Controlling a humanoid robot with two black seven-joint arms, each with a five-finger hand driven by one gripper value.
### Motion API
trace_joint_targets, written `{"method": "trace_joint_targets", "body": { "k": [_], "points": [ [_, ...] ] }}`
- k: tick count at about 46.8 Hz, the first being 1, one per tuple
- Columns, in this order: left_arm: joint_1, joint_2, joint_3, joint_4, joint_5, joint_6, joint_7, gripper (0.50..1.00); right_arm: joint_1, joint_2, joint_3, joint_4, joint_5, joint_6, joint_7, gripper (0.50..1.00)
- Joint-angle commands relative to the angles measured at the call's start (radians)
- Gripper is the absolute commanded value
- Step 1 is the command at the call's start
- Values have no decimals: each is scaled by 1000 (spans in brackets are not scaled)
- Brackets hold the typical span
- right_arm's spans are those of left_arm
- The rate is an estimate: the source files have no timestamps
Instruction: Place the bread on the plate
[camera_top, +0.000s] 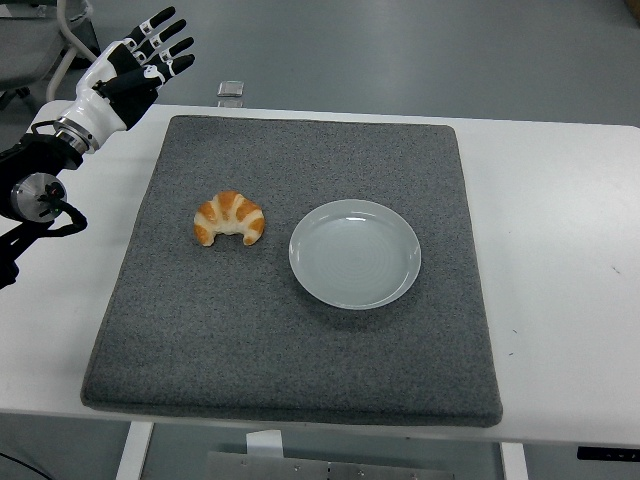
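While the bread (229, 217) sits untouched on the grey mat (300, 340), we find ourselves right at the opening of this job: nothing is grasped, nothing is lifted. It is a croissant, golden with pale bands, lying flat with its two tips pointing toward six o'clock. The plate (355, 253) lies just beside it at three o'clock, white, round, bare, with a narrow strip of mat between the two. Both rest on the mat, and the mat covers most of the white worktop (560, 230).

Up at ten o'clock from the bread, well apart from it, we see the left hand (130, 70) raised beyond the mat's far left corner. Its fingers (170, 45) are spread wide and straight, holding nothing. The black forearm comes in from the left edge. We see no right arm at all. A small metal object (232, 89) sits at the worktop's far edge, at twelve o'clock from the bread; we cannot tell what it is.

So we judge the step in hand to be the approach. Next, that hand needs to travel down toward four o'clock, settle over the croissant, and close on its curved body gently, since a soft pastry will likely crush under a hard squeeze. Then a short carry toward three o'clock should do it.
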Motion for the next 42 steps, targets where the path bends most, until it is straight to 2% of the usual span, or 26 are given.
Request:
{"method": "trace_joint_targets", "body": {
  "k": [1, 9, 16, 21, 29, 35, 39, 42],
  "points": [
    [-2, 1, 6, -2, 2, 2, 4, 988, 0, 0, 0, 0, 0, 0, 0, 930],
    [-31, 12, 15, -10, 59, 18, 15, 986, 0, 0, 0, 0, 0, 0, 0, 930],
    [-73, 59, 19, -45, 234, 52, 15, 979, 0, 0, 0, 0, 0, 0, 0, 930],
    [-97, 123, 37, -143, 407, 86, 35, 977, 0, 0, 0, 0, 0, 0, 0, 930],
    [-172, 228, 179, -301, 683, 115, 118, 979, 0, 0, 0, 0, 0, 0, 0, 930],
    [-263, 254, 320, -316, 801, 117, 161, 979, 0, 0, 0, 0, 0, 0, 0, 930],
    [-311, 259, 377, -316, 851, 126, 165, 979, 0, 0, 0, 0, 0, 0, 0, 930],
    [-338, 263, 408, -319, 893, 155, 167, 979, 0, 0, 0, 0, 0, 0, 0, 930]
  ]
}}
